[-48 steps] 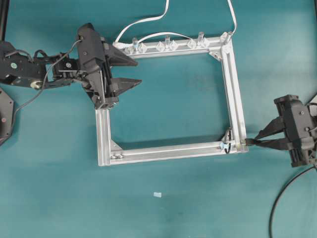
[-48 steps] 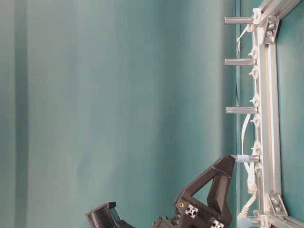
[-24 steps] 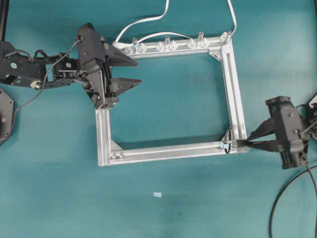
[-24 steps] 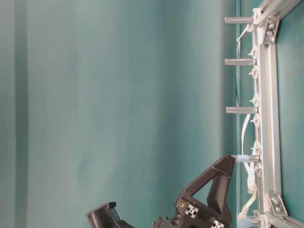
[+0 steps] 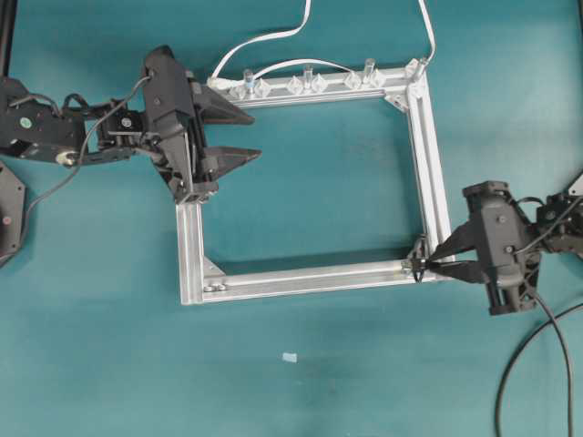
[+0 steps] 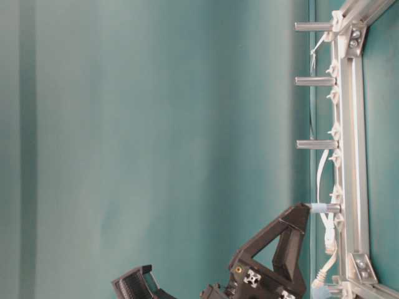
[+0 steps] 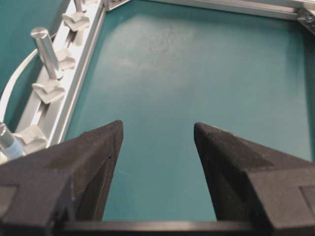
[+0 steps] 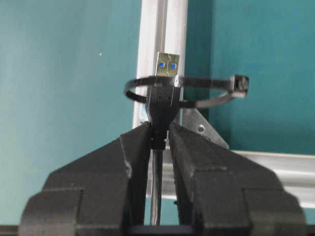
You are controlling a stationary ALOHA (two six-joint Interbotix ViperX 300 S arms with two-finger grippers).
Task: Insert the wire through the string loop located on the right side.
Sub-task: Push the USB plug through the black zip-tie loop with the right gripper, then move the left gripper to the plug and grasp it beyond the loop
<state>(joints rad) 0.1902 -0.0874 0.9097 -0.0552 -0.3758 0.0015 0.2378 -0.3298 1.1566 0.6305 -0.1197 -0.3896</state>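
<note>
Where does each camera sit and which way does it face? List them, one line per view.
Overhead: above the table, looking down on the frame, left pincer and right pincer.
Table-level: low, image turned sideways, looking along the frame; the left pincer shows.
Left wrist: behind the open left pincer, facing bare table inside the frame.
Right wrist: behind the right pincer, shut on the wire, facing the string loop.
Overhead and right wrist share the loop.
</note>
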